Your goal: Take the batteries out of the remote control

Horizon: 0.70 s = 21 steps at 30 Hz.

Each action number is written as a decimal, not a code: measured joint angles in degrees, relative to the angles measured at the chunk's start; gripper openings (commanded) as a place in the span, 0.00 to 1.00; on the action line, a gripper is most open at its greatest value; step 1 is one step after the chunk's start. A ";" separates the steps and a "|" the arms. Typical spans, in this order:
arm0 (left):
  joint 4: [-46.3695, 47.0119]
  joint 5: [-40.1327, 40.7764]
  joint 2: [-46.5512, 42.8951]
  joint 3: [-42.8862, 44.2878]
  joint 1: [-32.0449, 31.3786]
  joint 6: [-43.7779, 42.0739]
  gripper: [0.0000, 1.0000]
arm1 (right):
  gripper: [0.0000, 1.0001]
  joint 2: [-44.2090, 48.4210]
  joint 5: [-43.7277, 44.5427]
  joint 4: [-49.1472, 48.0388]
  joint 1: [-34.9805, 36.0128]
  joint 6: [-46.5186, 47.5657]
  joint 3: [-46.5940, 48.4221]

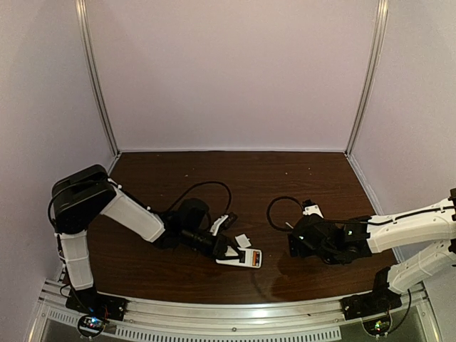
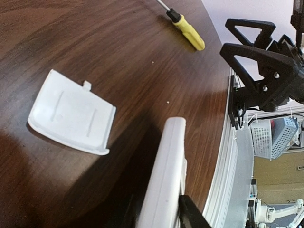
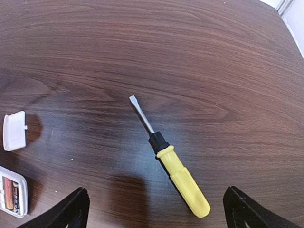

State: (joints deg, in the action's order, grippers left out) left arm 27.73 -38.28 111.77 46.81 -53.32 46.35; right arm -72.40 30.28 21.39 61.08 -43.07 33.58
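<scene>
We judged this the extraction step: housing open, cells not yet out.

- Room: plain pale walls (image 1: 235, 71).
- Surface: dark, glossy wood-grain table (image 1: 285, 178).
- Right gripper (image 3: 156, 191) stood wide apart and empty, at 3 o'clock of the remote control (image 1: 241, 261), which lay near the table's 6 o'clock edge.
- Left gripper (image 1: 228, 249) straddled the remote's 9 o'clock end. We couldn't tell if it was clamped or slack.
- Screwdriver (image 3: 166, 156) lay under the right wrist, blade toward 11 o'clock.
- Battery cover (image 2: 71, 114) lay loose at the remote's 12 o'clock.
- Batteries (image 3: 10, 194) sat in the bay.

Next move, in our view: steady the body and lever one cell out. Small, slick targets need fine tip placement.
</scene>
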 measured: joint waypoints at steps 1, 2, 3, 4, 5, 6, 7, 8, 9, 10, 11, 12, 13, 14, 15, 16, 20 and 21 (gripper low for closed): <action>-1.27 0.66 0.00 0.44 0.00 -0.61 0.39 | 1.00 0.00 0.00 0.00 0.00 0.00 0.00; -1.44 0.76 0.00 0.52 0.00 -0.76 0.42 | 1.00 0.00 -0.02 0.00 0.00 0.00 0.00; -2.34 1.42 0.00 0.76 0.00 -1.29 0.47 | 1.00 0.00 -0.02 -0.02 0.00 0.00 0.00; -2.80 1.86 0.00 0.87 0.00 -1.77 0.52 | 1.00 0.00 -0.02 -0.02 -0.02 0.00 0.00; -3.17 2.21 0.02 0.94 0.00 -2.19 0.57 | 1.00 -0.02 -0.02 -0.04 -0.04 0.00 0.00; -3.54 2.38 -0.02 1.27 0.00 -2.54 0.62 | 1.00 -0.04 -0.02 -0.04 -0.07 0.00 0.00; -3.74 2.64 -0.02 1.77 0.00 -3.06 0.66 | 1.00 -0.07 -0.02 -0.04 -0.09 0.00 0.00; -3.98 3.15 -0.02 2.27 -0.07 -3.48 0.69 | 1.00 -0.11 -0.02 -0.07 -0.09 0.02 0.00; -4.20 3.61 -0.02 2.69 -0.04 -3.89 0.72 | 1.00 -0.20 -0.02 -0.07 -0.11 0.02 0.00; -4.44 4.07 -0.02 3.04 -0.04 -4.26 0.75 | 1.00 -0.31 -0.02 -0.07 -0.09 0.02 0.00; -4.68 4.42 -0.04 3.30 -0.04 -4.61 0.77 | 1.00 -0.42 -0.02 -0.07 -0.09 0.02 0.00; -4.98 5.03 -0.13 3.61 -0.07 -5.11 0.81 | 1.00 -0.55 -0.02 -0.07 -0.11 0.02 0.00; -5.35 5.62 -0.26 3.80 -0.07 -5.53 0.83 | 1.00 -0.66 -0.02 -0.04 -0.09 0.02 0.00; -5.60 6.34 -0.42 4.00 -0.07 -5.99 0.84 | 1.00 -0.79 -0.02 -0.04 -0.11 0.02 0.00; -5.99 7.04 -0.59 4.17 -0.07 -6.34 0.85 | 1.00 -0.90 -0.02 -0.04 -0.13 0.02 0.00; -6.58 8.07 -0.81 4.35 -0.09 -6.71 0.87 | 1.00 -1.03 -0.02 -0.04 -0.24 0.02 0.00; -9.01 12.11 -1.86 4.76 -0.15 -8.07 0.88 | 1.00 -1.55 -0.04 -0.07 -0.98 0.11 0.00; -9.70 13.07 -2.05 4.96 -0.15 -8.39 0.88 | 1.00 -1.60 -0.04 -0.07 -1.18 0.17 -0.02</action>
State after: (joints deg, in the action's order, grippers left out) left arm 18.02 -25.21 109.71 51.77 -53.47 37.95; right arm -74.00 30.24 21.32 59.90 -42.89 33.56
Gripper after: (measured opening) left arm 0.877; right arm 0.996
